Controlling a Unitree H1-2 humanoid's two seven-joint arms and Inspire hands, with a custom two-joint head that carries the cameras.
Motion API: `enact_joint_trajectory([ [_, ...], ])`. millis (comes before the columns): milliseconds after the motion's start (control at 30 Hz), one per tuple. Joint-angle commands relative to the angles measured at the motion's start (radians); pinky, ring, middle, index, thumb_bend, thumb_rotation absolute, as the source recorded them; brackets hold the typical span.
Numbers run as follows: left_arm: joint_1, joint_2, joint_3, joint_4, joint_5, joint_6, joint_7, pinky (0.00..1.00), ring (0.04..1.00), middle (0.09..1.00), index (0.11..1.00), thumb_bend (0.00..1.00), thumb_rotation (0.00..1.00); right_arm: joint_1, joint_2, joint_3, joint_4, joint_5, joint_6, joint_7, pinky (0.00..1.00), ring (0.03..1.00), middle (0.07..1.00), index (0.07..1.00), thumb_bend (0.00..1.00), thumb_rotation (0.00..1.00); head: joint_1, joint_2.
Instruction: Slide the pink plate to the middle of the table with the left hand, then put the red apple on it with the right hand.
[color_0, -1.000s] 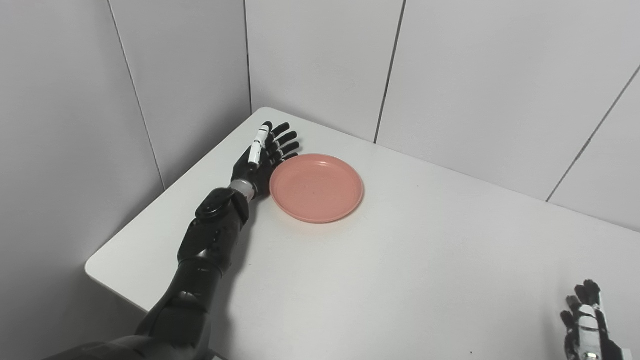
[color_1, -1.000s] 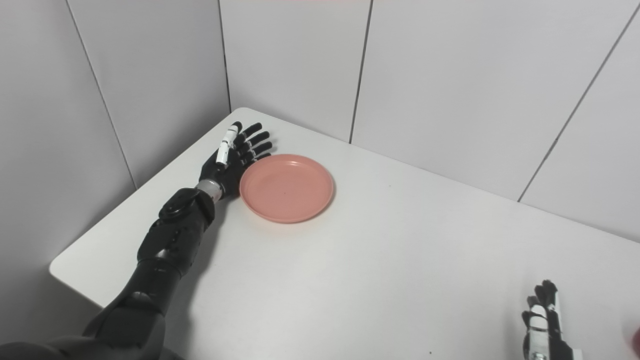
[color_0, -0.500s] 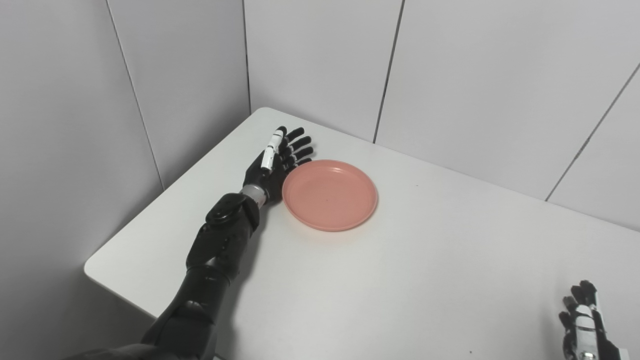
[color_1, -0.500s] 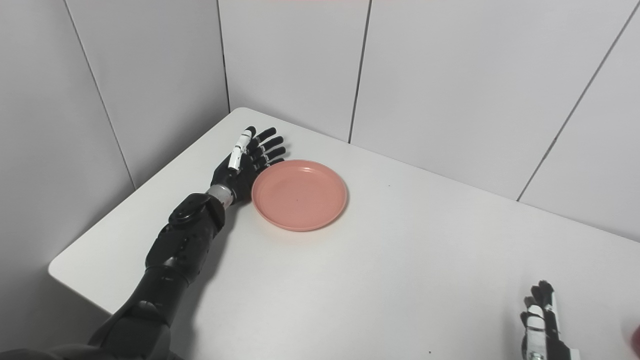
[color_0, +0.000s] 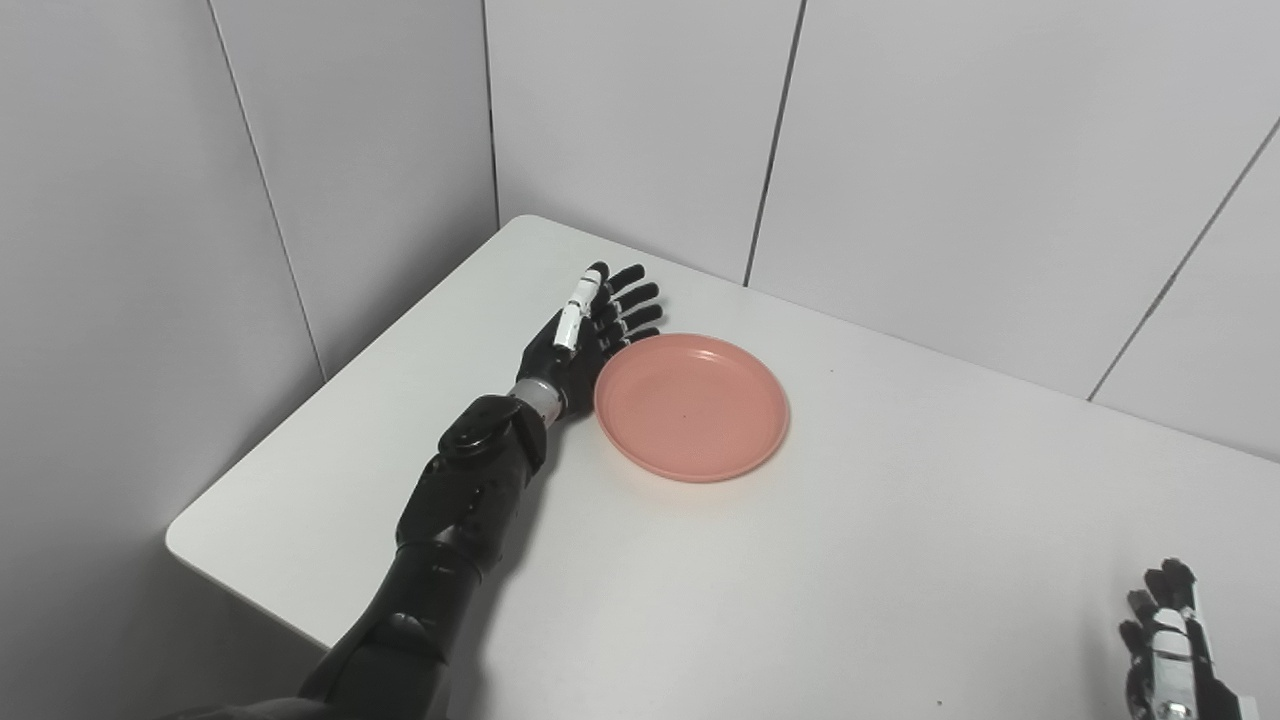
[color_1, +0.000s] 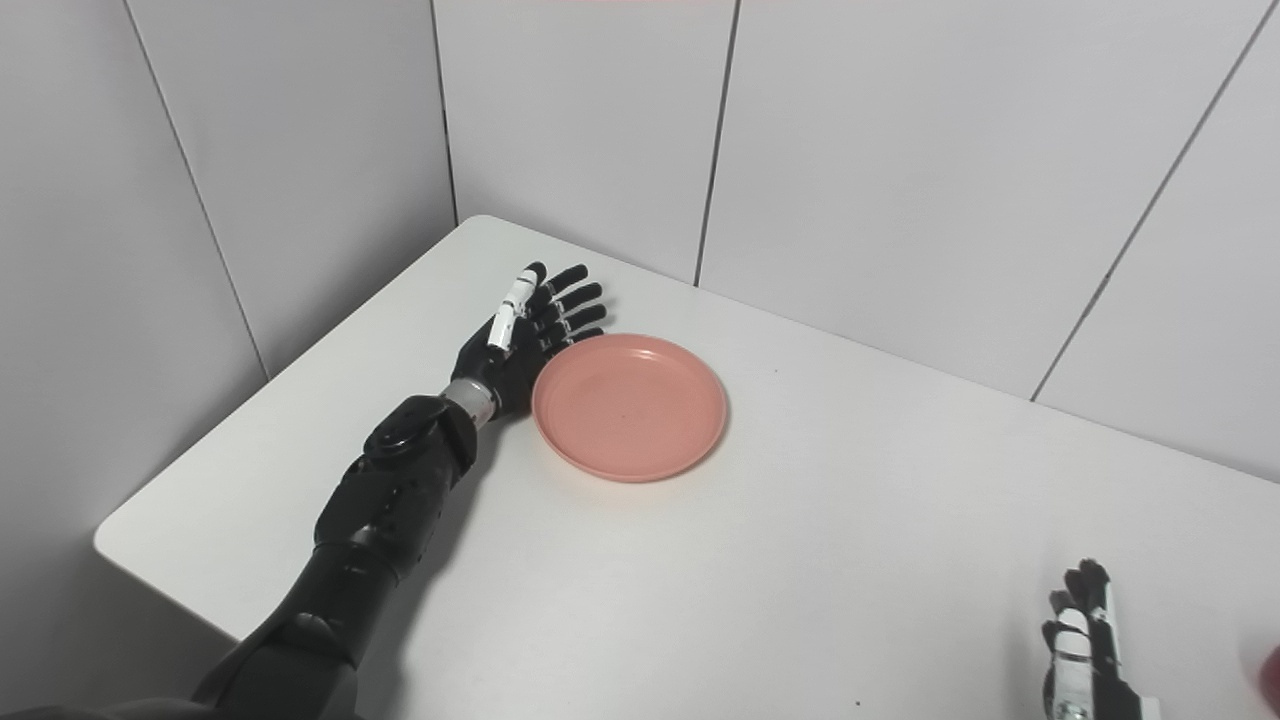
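At the bottom right corner, right hand (color_0: 1165, 650), one, is showing only in part: its lower portion and arm are being cut off by the picture's edge. Fingers (color_1: 1088, 590) are pointing up and slightly apart, gripping nothing, well apart from the plate. Beside it, at the extreme right edge of the right eye view, a sliver of red (color_1: 1270, 672) is peeking in; too little is showing to say what it is.

Pink plate (color_0: 692, 407), one, round and shallow, is lying flat on the white desk (color_0: 820, 560), in the left half of the surface toward the far corner. Nothing is lying in it.

Left hand (color_0: 578, 343), one, is standing on edge against the plate's left rim, palm facing the plate, fingers (color_0: 632, 293) stretched out straight and spread a little, closing on nothing. Contact between palm and rim is appearing likely, though the exact touching line is being hidden behind the hand itself. Left forearm is running down to the bottom edge, shoulder being cut off.

Grey wall panels (color_0: 640, 120), several, are standing behind the desk on two sides.
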Motion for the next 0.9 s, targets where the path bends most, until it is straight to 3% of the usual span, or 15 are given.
enact_joint_trajectory([
  [0,-0.016,-0.020,-0.011,0.003,0.001,0.019,-0.001,0.86,0.862,0.864,0.850,0.33,1.00,-0.014,0.001,0.002,-0.021,-0.007,-0.054,-0.001,1.00,0.979,0.983,0.981,0.00,1.00,0.000,0.001],
  [867,0.038,-0.111,-0.075,-0.096,0.026,0.066,0.025,0.83,0.848,0.853,0.836,0.33,1.00,-0.013,0.004,0.007,0.010,-0.034,-0.096,-0.015,0.98,0.958,0.961,0.959,0.03,1.00,-0.055,0.043],
])
